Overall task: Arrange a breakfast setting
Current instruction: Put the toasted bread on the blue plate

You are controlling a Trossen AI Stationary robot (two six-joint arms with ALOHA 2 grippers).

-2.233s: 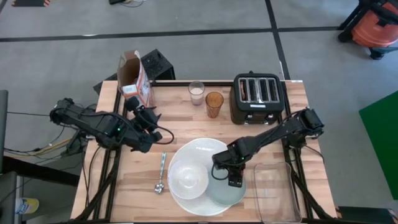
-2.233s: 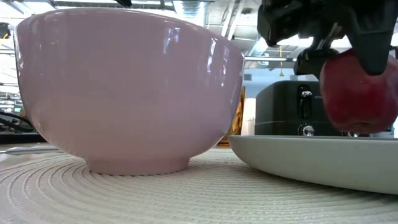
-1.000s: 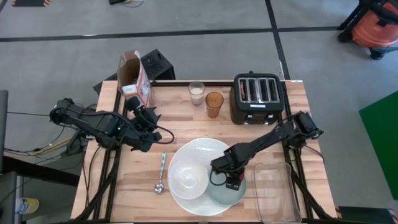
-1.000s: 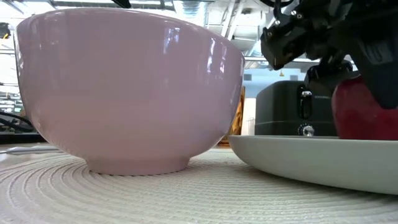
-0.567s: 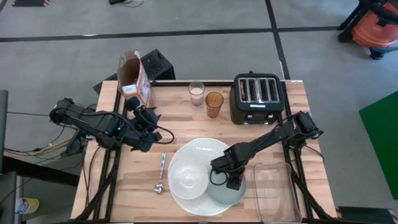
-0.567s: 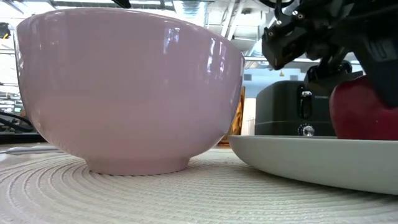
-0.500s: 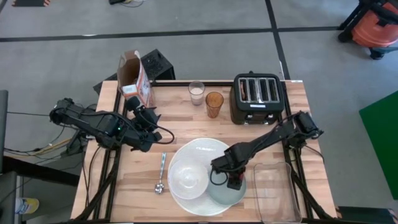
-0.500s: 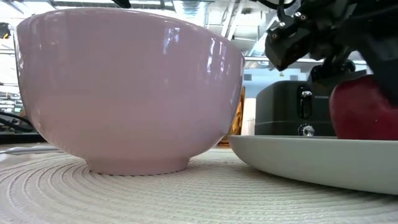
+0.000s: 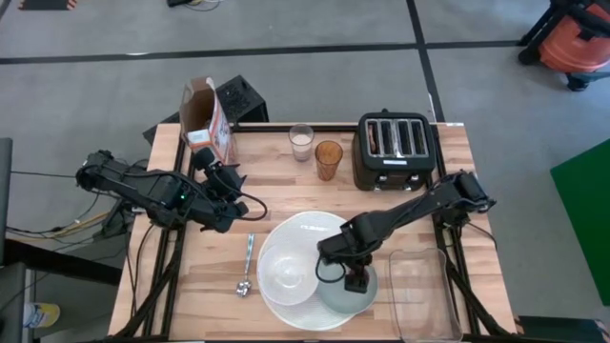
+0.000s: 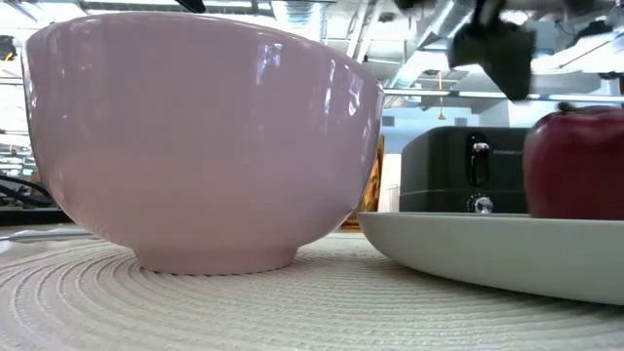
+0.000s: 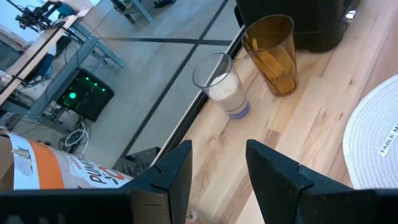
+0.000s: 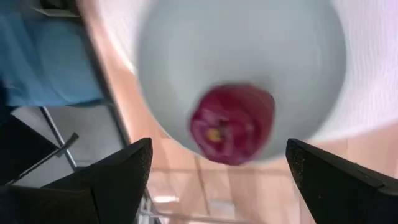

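Red fruit (image 12: 232, 124) sits on the pale green small plate (image 12: 242, 56) — right gripper (image 9: 355, 276) jaws spread above; next, fetch toast.

Light is bright and even across the wooden table (image 9: 286, 191), falling from overhead, with only soft, short shadows beside the toaster (image 9: 396, 151). In the low view, ceiling fixtures glare off the rim of the pale pink bowl (image 10: 205, 146), which looms large and slightly soft, while the toaster behind it stays fairly crisp. The right wrist view is smeared by motion blur: the red fruit (image 12: 231, 124) and the pale green small plate (image 12: 311, 68) under it have fuzzy edges
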